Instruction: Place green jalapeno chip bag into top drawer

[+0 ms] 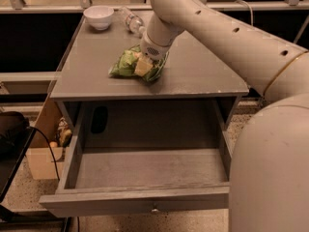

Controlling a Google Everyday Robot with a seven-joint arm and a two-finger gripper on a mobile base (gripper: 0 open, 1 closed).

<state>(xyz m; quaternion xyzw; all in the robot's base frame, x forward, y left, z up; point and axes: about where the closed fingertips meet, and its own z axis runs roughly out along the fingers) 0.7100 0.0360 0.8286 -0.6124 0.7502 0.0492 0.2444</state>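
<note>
Chip bag (126, 64) is on the tabletop (203, 76), roughly mid-depth, with the gripper (144, 65) planted on its right half from above. Honestly I can't tell whether the gripper has closed on the bag or is just resting on it, since the wrist blocks that spot. The arm (217, 33) reaches in from the right and angles down. I'd guess that's why the contact is on the near-right part of the bag and not dead centre. The bag lies crumpled and mostly flat. Its long axis runs left to right, about parallel to the table's front edge. The left end pokes out free and the right end is tucked under the gripper. I can't make out lettering, so no idea which end is the top. Behind it, at the back of the table, are a white bowl (99, 17) and a clear bottle (133, 21), both well apart from the bag. The drawer (145, 170) below is already pulled out toward the camera, with its knob (154, 210) facing front. My read is the bag only has to be lifted, carried forward past the edge and lowered in. Kept in this orientation, it should match the drawer's wide side.
</note>
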